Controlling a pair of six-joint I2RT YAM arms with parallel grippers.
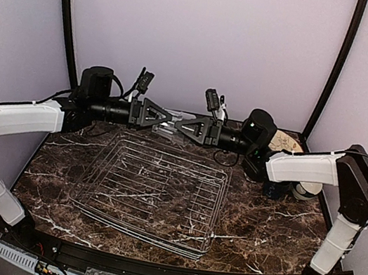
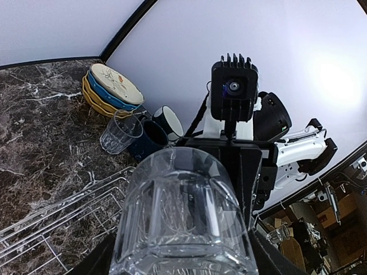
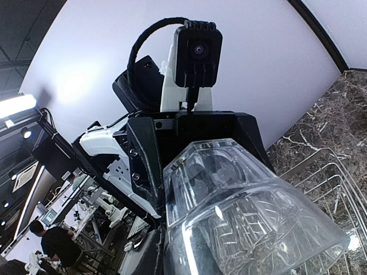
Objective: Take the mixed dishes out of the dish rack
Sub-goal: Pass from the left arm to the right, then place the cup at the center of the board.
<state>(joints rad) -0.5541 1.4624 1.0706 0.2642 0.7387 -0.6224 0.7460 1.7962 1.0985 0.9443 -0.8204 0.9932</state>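
Clear glass (image 2: 183,217) hangs over the far edge of the dish rack (image 1: 153,189), left fingers (image 1: 154,115) clamped round its body, right fingers (image 1: 193,126) meeting it but closure unreadable; it looks light, slick and brittle, so you'd best take its ribbed wall squarely, gently.

left wrist: clear glass (image 2: 183,217) swamps the foreground, lower end cut by the bottom edge (which end, hard to call) | right wrist: same glass, cropped too | top: plate stack (image 1: 289,140) mostly behind right arm (image 1: 303,167), dark blue mug (image 1: 276,190) barely peeking | left wrist: dish rack (image 2: 51,229) runs off-frame
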